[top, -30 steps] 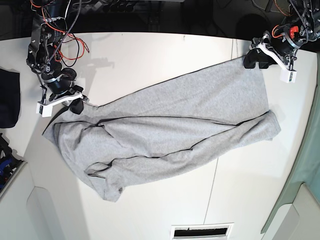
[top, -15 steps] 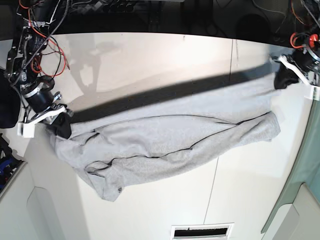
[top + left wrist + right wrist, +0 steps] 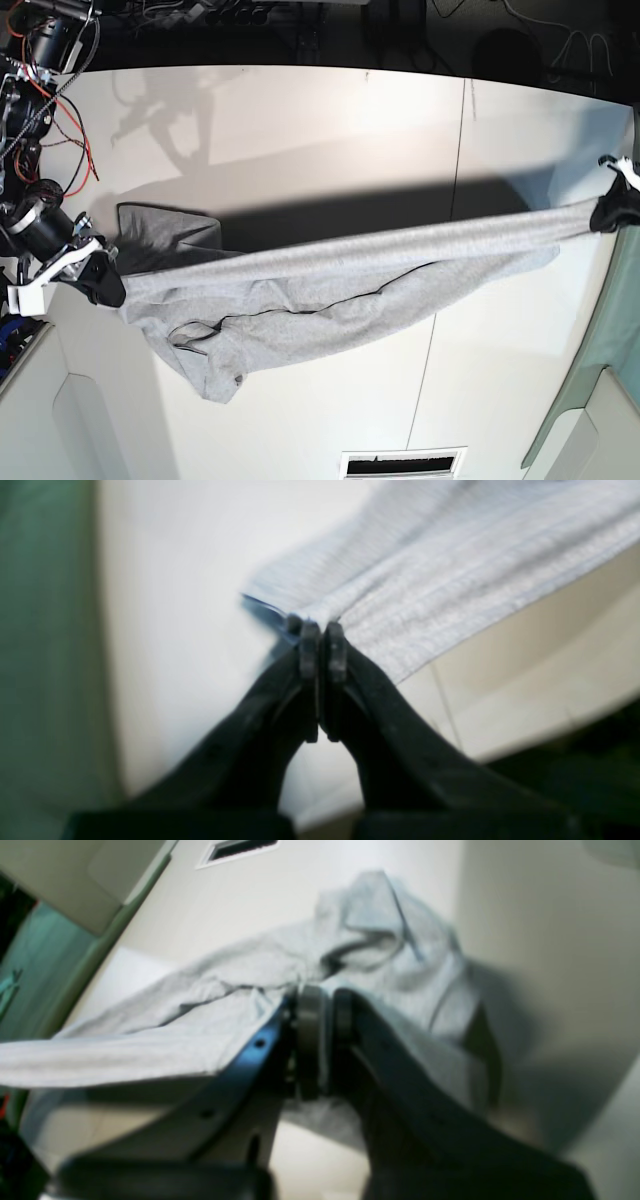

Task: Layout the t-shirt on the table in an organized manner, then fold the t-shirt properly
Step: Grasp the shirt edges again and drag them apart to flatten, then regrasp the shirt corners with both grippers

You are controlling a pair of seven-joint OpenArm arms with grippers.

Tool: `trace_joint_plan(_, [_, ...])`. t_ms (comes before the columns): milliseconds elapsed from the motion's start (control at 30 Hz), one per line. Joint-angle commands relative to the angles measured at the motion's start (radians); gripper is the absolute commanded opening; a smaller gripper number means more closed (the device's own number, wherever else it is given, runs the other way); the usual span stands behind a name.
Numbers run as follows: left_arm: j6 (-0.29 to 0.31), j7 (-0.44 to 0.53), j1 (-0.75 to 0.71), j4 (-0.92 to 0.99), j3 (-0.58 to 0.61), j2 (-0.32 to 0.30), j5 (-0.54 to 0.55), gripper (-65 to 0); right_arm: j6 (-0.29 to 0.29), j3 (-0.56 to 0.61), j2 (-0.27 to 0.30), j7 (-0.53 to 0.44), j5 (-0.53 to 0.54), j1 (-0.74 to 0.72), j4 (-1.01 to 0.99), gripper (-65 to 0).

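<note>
**Two grippers pull the shirt tight across the table**

The grey t-shirt [image 3: 330, 290] is stretched in a long band over the white table [image 3: 300, 130]. Both ends are held up, so the top edge runs like a tight rope from one side of the table to the other. A dark shadow lies on the table just behind the shirt.

The left gripper [image 3: 612, 212] is at the right edge of the table in the base view. Its jaws are pressed together on a corner of the shirt. In the left wrist view the two black fingertips [image 3: 309, 645] sit side by side with the cloth [image 3: 450, 565] pinched between them, and the shirt fans out away from them over the table [image 3: 175, 630].

The right gripper [image 3: 98, 285] is at the left edge of the table in the base view. Its jaws are squeezed on the other end of the shirt. The right wrist view is blurry, but the cloth [image 3: 390, 940] bunches up right at the gripper [image 3: 322, 1040] tips.

The lower part of the shirt droops onto the table near the front. It lies there in crumpled folds, with a lumpy bit near the right gripper's side. A thin dark seam [image 3: 460, 140] crosses the table and goes under the shirt.
</note>
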State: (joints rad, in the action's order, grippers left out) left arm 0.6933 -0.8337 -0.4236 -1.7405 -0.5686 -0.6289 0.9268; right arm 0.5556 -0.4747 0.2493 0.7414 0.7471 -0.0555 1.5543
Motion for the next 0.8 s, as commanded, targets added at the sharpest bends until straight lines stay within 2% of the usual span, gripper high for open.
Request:
trace_joint_plan(0, [0.005,0.006,-0.035,-0.018,-0.012,-0.011,0.010,-65.0,0.003,-0.030,0.021,-0.025,0.022,0.038,0.032,-65.0])
trace_joint_plan(200, [0.005,0.006,-0.137,-0.018,-0.013,0.062,0.015,-65.0,0.002,-0.121,0.019,-0.035,0.039,0.203,0.050,-65.0])
trace_joint_plan(400, [0.005,0.014,-0.172,-0.014,-0.013,0.089,0.013,-65.0,0.001,-0.132,0.013,-0.056,0.034,0.280,0.042,-65.0])
trace_joint_plan(500, [0.005,0.014,-0.172,-0.014,-0.013,0.089,0.003,-53.4,-0.002,-0.132,0.014,-0.053,-0.003,0.281,0.040,-40.7])
trace_joint_plan(533, [0.005,0.014,-0.172,-0.014,-0.013,0.089,-0.008,-49.9,-0.002,-0.132,0.015,-0.053,-0.013,0.281,0.040,-34.8])
trace_joint_plan(567, [0.005,0.014,-0.172,-0.014,-0.013,0.089,-0.018,-47.9,-0.002,-0.133,0.016,-0.058,-0.014,0.281,0.040,-31.4])
trace_joint_plan(700, [0.005,0.044,-0.172,-0.014,-0.013,0.088,-0.044,-47.2,-0.002,-0.134,0.016,-0.188,-0.023,0.277,0.040,-30.7])
trace_joint_plan(767, [0.005,0.077,-0.172,-0.014,-0.013,0.082,-0.065,-47.1,-0.006,-0.134,0.016,-0.223,-0.061,0.251,0.040,-30.7])
